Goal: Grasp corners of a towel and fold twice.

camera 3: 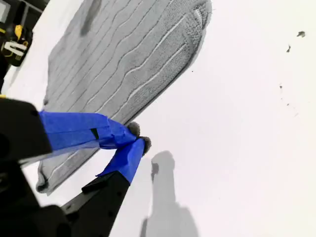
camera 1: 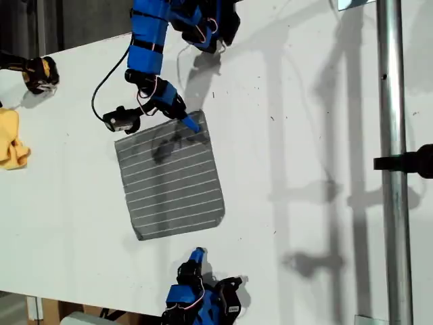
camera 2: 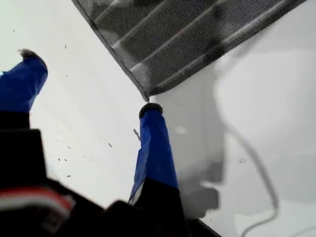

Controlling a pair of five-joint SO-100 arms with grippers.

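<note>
**Towel flat, one pincer wide at a corner**

You can see the towel (camera 1: 172, 179) lying flat on the white table (camera 1: 304, 135), near the middle. It is grey with thin white stripes. It sits a little crooked, and nothing is folded yet.

My first gripper (camera 1: 189, 123) comes in from the top of the exterior view. It is still well above the far corner (camera 2: 145, 94) of the towel, the one toward the exterior view's right. Its jaws are spread wide. One fingertip (camera 2: 150, 109) hovers near the point of that corner, above the table. The other fingertip is well off to the side. There is no cloth between them.

My second gripper (camera 1: 197, 254) is at the bottom of the exterior view, near the towel's near edge but not on it. Its jaws are pressed together with nothing in them. In the second wrist view, the towel lies just beside the tips.

A small yellow cloth (camera 1: 12, 139) lies at the exterior view's left edge, well apart from the towel. A shiny metal pole (camera 1: 391, 169) runs down the exterior view's right.
</note>
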